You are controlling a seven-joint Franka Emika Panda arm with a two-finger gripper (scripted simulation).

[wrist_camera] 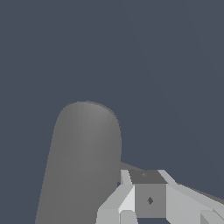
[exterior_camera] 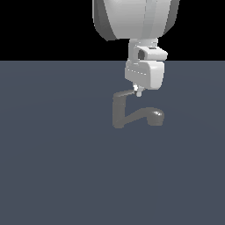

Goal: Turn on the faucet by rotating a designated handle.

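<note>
Hovering at the faucet's [exterior_camera: 132, 114] lever
The pincer [exterior_camera: 138, 91] met the handle's [exterior_camera: 124, 93] free end above the worktop [exterior_camera: 52, 167]; whether its jaws clamped it was unclear.

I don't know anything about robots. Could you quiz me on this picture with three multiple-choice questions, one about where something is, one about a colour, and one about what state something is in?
1. Where is the tool in the exterior view?
A. At the far end of the handle
B. Down by the spout's rounded head
C. Lying on the floor, away from the faucet

2. What colour is the faucet?
A. Bright red
B. Dull grey
C. Yellow

3. How does the faucet's post stand?
A. Tipped over flat
B. Hanging in the air
C. Upright on the floor

Answers:
1. A, the tool's tip meets the lever's end, above the spout.
2. B, post, spout and lever are all grey, darker than the white arm.
3. C, the post rises straight from the floor.
</note>
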